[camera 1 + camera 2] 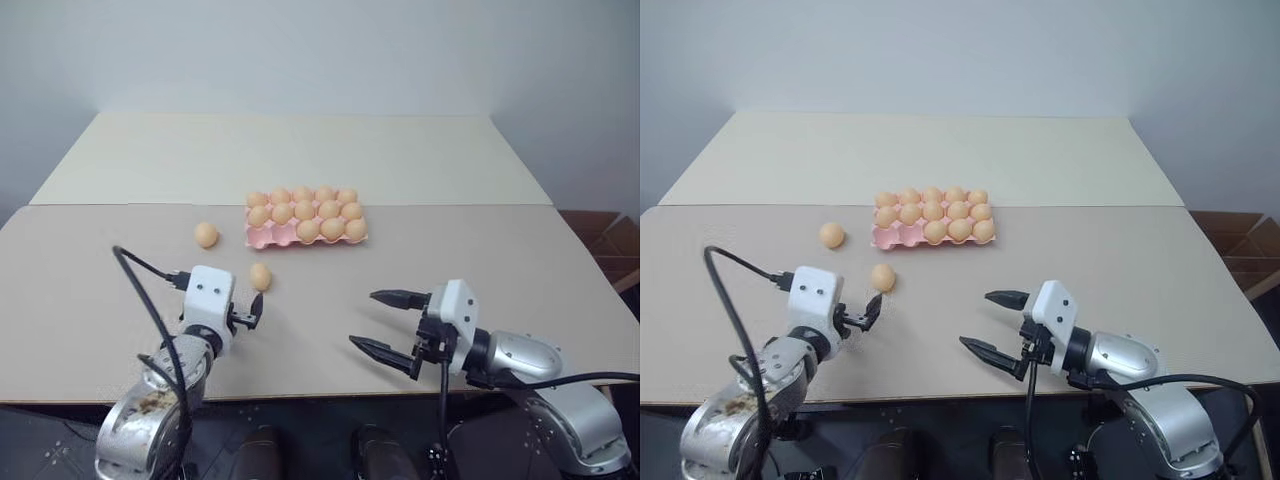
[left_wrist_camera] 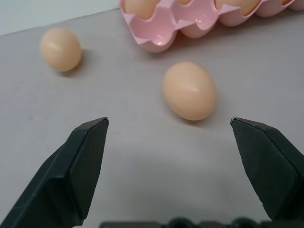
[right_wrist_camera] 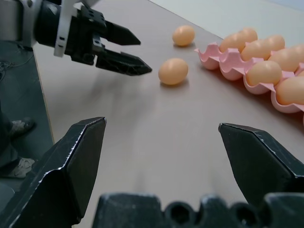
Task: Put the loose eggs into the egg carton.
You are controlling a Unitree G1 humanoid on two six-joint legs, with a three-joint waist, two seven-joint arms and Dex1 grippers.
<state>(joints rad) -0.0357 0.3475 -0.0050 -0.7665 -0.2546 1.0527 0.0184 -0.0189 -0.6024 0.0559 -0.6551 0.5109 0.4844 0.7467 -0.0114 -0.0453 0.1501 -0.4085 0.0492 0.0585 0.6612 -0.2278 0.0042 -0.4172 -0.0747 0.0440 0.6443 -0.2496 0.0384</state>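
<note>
Nearest the viewer, two robot claws hover over the front strip of a beige worktop (image 1: 480, 250). The left claw (image 1: 252, 311) is spread open and empty, pointing at a loose egg (image 1: 260, 276) lying just beyond its fingertips. The right claw (image 1: 385, 320) is also spread wide and empty, aimed leftward across bare worktop, well apart from any egg. Farther back and to the left lies a second loose egg (image 1: 206, 235), just beside the pink egg carton (image 1: 261, 236). The carton sits mid-worktop, most cups filled with eggs; its front-left cups are empty. Behind the carton the worktop stretches bare to the far edge by the wall.
</note>
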